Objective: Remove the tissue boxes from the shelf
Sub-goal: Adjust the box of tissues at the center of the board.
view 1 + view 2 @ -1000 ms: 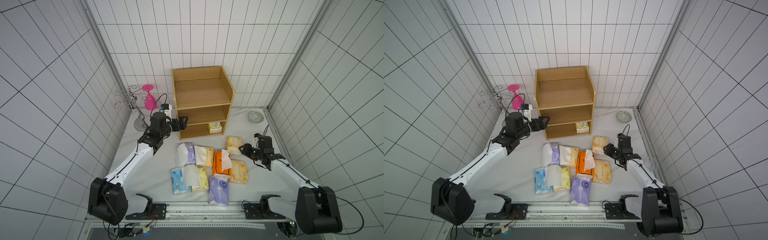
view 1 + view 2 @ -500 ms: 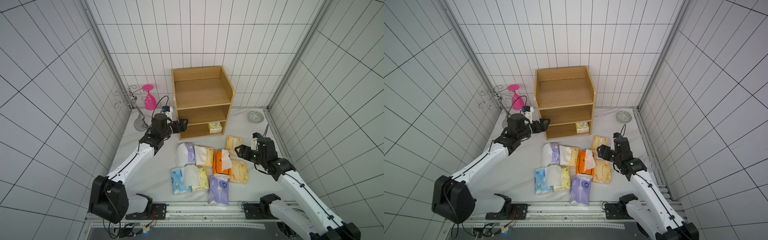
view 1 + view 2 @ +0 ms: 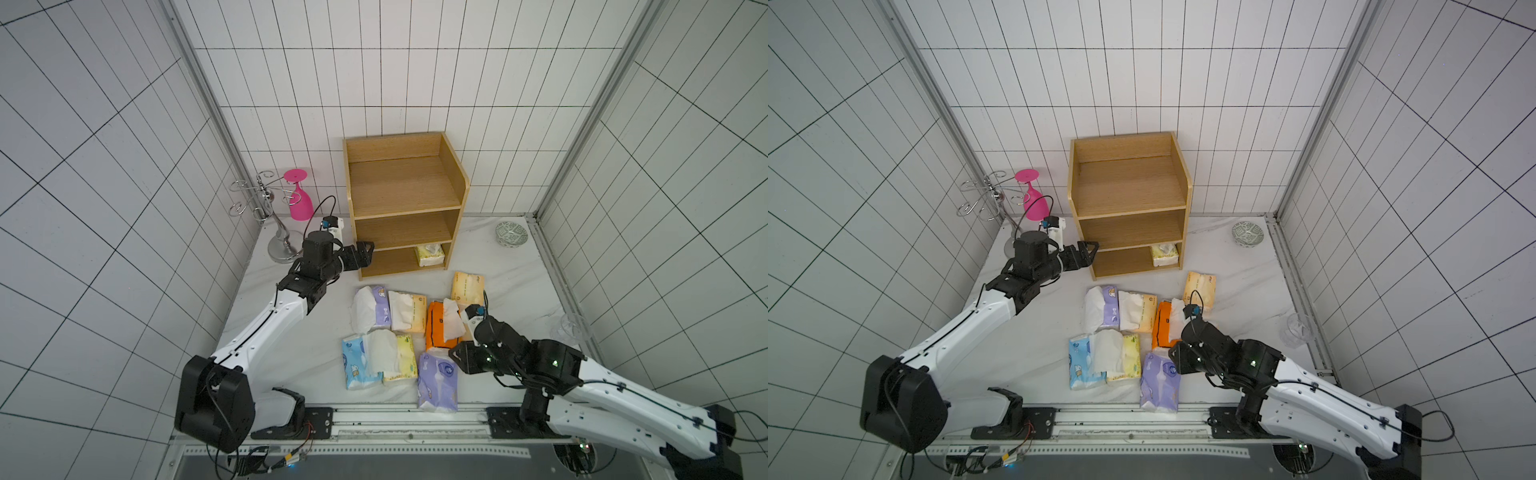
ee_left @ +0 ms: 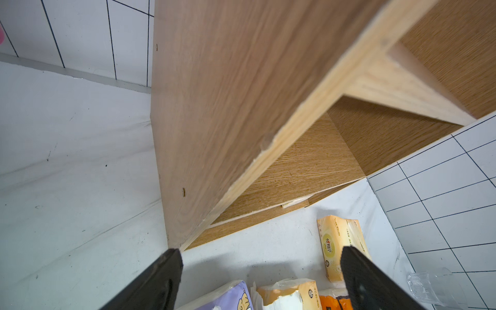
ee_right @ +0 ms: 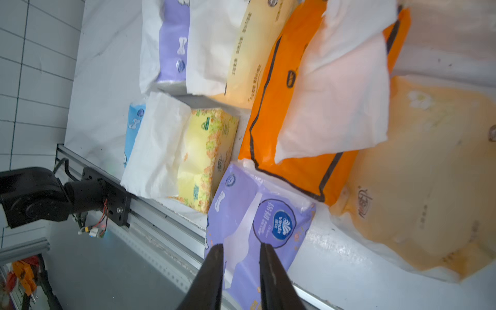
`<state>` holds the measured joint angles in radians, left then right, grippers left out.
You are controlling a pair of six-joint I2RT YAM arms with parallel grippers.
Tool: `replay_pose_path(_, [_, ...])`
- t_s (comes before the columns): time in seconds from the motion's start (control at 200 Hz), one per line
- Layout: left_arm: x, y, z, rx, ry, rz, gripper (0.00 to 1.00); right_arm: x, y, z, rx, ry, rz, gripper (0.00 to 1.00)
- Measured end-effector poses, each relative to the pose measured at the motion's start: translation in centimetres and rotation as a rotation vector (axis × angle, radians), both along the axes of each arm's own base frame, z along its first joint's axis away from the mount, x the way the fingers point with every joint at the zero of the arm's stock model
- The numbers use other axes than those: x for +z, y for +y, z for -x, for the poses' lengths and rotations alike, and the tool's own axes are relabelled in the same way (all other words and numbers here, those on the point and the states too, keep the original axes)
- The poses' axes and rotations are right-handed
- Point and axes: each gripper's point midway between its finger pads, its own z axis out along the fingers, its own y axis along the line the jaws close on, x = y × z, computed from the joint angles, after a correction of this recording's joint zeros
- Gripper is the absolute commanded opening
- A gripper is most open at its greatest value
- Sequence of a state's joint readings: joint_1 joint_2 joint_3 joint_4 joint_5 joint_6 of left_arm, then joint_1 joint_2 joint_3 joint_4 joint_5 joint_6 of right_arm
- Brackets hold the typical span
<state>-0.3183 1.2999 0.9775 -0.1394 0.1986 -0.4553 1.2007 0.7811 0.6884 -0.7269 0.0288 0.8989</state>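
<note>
- Farthest out from the shelf (image 3: 453,170), your right claw (image 5: 240,249) hangs over the purple pack (image 3: 436,378). Its fingers stand a narrow gap apart and pinch nothing. A second ago it sat much nearer the shelf, by the pale orange pack (image 3: 467,286), so it has likely pulled back after a drop-off.
- The removed packs (image 3: 401,316) lie clustered on the surface (image 3: 316,353) just in front of the shelf, leaving its open front reachable.
- Your left claw (image 4: 261,255), spread and empty, waits at the shelf's front edge on its own side. It has barely shifted and looks lined up to reach in.
- One pale yellow pack (image 3: 430,254) sits in the shelf's bottom tier, at the end away from the left claw.
</note>
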Motion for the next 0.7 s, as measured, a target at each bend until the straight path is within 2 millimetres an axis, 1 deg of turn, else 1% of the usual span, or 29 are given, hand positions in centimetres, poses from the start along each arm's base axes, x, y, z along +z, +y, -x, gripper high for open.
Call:
replay_pose_path(0.09, [0.1,-0.1,0.1,-0.002,-0.001,0.001,0.96,-2.0,-0.2,1.6,0.004,0.048,0.045,0.30])
replay_pose_path(0.215, [0.2,-0.4,0.3,-0.007,-0.005,0.000,0.96,-4.9,-1.5,2.6,-0.027,0.101,0.102,0.31])
replay_pose_path(0.295, [0.3,-0.6,0.4,-0.010,-0.008,-0.001,0.96,-6.3,-1.9,2.9,-0.045,0.123,0.123,0.37])
replay_pose_path(0.375, [0.4,-0.6,0.6,-0.010,-0.008,-0.003,0.96,-7.1,-1.8,2.9,-0.059,0.137,0.131,0.45])
replay_pose_path(0.45, [0.4,-0.6,0.7,-0.009,-0.007,-0.005,0.96,-7.7,-1.5,2.9,-0.065,0.142,0.131,0.46])
replay_pose_path(0.51, [0.5,-0.6,0.7,-0.007,-0.008,-0.006,0.96,-8.2,-1.2,2.8,-0.069,0.142,0.128,0.43])
replay_pose_path(0.63, [0.2,-0.6,0.8,-0.006,-0.003,-0.009,0.96,-8.9,-0.8,2.4,-0.084,0.139,0.098,0.28])
replay_pose_path(0.7, [0.1,-0.6,0.8,-0.008,0.000,-0.009,0.96,-9.2,-0.7,2.0,-0.101,0.133,0.085,0.22])
